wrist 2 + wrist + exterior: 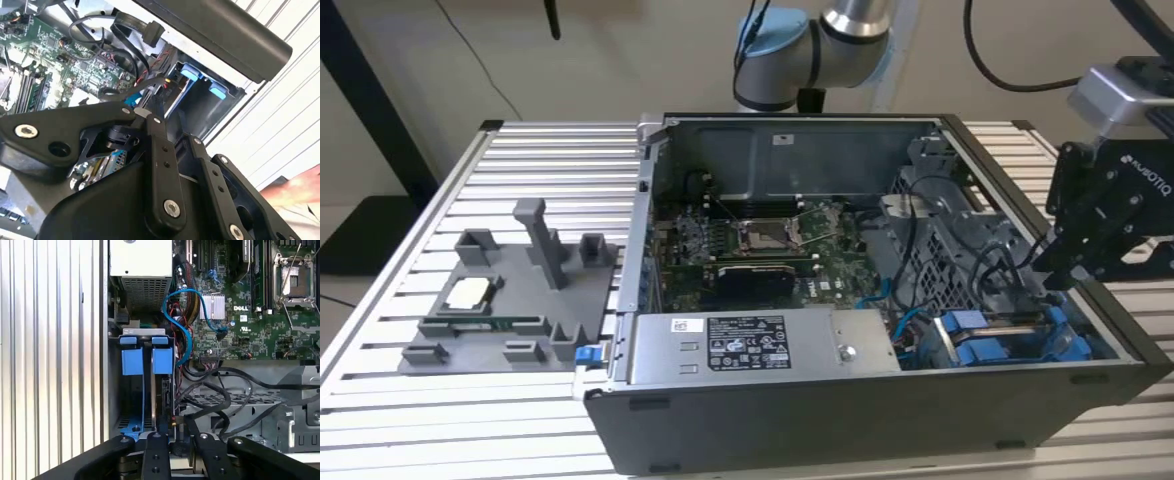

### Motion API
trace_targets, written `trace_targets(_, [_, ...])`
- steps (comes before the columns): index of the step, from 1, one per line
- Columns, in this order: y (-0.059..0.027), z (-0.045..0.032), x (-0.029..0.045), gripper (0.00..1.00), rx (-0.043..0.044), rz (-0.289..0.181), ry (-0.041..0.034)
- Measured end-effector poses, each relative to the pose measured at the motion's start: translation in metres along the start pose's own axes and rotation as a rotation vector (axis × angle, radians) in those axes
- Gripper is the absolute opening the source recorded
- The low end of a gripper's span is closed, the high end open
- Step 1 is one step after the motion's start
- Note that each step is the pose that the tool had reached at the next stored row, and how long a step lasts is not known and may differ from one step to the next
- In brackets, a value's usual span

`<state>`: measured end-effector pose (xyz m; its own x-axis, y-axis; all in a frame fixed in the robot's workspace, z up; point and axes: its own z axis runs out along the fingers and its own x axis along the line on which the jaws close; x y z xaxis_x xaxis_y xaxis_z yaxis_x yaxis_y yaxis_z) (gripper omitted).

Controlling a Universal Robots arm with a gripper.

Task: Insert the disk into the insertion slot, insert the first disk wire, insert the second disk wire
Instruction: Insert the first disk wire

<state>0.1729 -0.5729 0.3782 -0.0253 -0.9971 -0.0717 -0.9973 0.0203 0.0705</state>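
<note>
The surface is ribbed pale metal with a satin sheen. The computer case, lower middle in the exterior view, is matt grey painted sheet metal. Its power-supply box is brighter bare metal with a paper label. The fixture tray at the exterior view's left looks like matt grey plastic. The insertion slot has dull grey walls and smooth blue plastic pieces. The end effector is matt black with shiny screw heads.

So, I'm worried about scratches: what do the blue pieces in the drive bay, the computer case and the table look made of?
Blue pieces in the drive bay: likely moulded plastic, matte, evenly coloured. Computer case: probably painted sheet metal, dull dark grey, with thin folded edges. Table: seemingly aluminium, pale and ribbed with a soft sheen; the alloy can't be told.
</note>
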Motion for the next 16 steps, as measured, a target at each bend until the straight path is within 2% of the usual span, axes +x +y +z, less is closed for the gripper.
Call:
trace_targets(1, [-0.0004, -0.0001, 0.0, 0.27, 0.0, 0.0, 0.0002])
trace_targets(4, [-0.009, -0.0007, -0.0007, 0.27, -0.0012, -0.001, 0.0004])
trace_targets(8, [-0.0199, -0.0014, -0.0018, 0.27, -0.0074, -0.002, 0.0005])
trace_targets(14, [-0.0241, -0.0069, -0.0085, 0.27, -0.0233, -0.001, 0.0007])
trace_targets(16, [-0.0253, -0.0077, -0.0122, 0.27, -0.0254, -0.001, 0.0011])
